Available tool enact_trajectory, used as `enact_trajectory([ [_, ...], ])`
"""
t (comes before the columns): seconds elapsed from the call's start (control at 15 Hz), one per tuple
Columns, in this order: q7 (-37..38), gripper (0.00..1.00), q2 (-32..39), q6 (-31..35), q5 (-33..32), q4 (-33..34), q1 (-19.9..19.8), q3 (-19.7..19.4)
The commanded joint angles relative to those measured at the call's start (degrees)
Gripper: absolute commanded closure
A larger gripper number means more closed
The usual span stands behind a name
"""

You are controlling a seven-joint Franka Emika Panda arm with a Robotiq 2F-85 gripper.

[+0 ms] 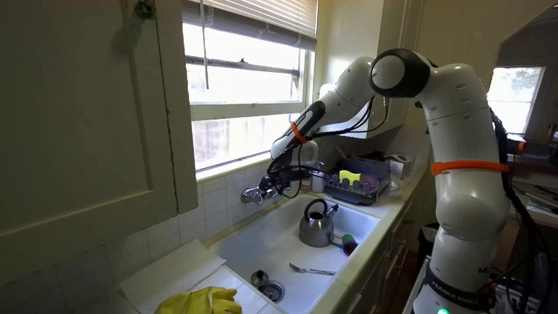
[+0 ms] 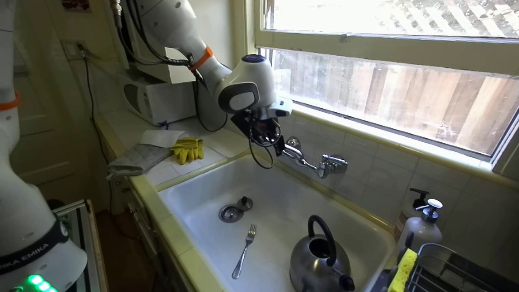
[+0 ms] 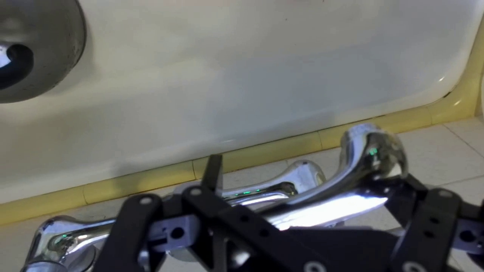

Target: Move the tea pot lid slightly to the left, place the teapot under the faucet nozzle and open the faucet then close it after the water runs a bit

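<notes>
In both exterior views the teapot [image 1: 315, 231] [image 2: 318, 263] stands upright in the sink with its top uncovered. Part of it [image 3: 41, 49] shows at the wrist view's upper left. The small tea pot lid [image 1: 260, 278] [image 2: 245, 203] lies beside the drain. My gripper [image 3: 313, 181] [image 2: 279, 148] is at the chrome faucet [image 2: 298, 156] on the tiled wall. Its jaws stand wide, with a thick curved faucet part [image 3: 372, 162] between them. I cannot tell whether the fingers touch that part, nor which chrome part is the faucet nozzle.
A fork [image 2: 245, 251] lies in the white sink [image 1: 270, 244]. A green cup [image 1: 347, 240] is near the teapot. A soap bottle [image 2: 423, 231] and dish rack [image 1: 355, 187] stand at one end, yellow gloves [image 2: 187, 150] at the opposite end. The window sill [image 2: 389, 134] runs above the faucet.
</notes>
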Motion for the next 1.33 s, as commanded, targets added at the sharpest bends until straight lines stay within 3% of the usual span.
enact_trajectory([
  [0.0, 3.8, 0.00, -1.8, -0.6, -4.3, -3.4, 1.2, -3.6],
  [0.67, 10.7, 0.00, -3.9, 0.9, -15.1, -8.1, 2.8, -11.1],
  [1.27, 12.3, 0.00, -4.2, 1.3, -18.3, -8.7, 2.9, -13.6],
])
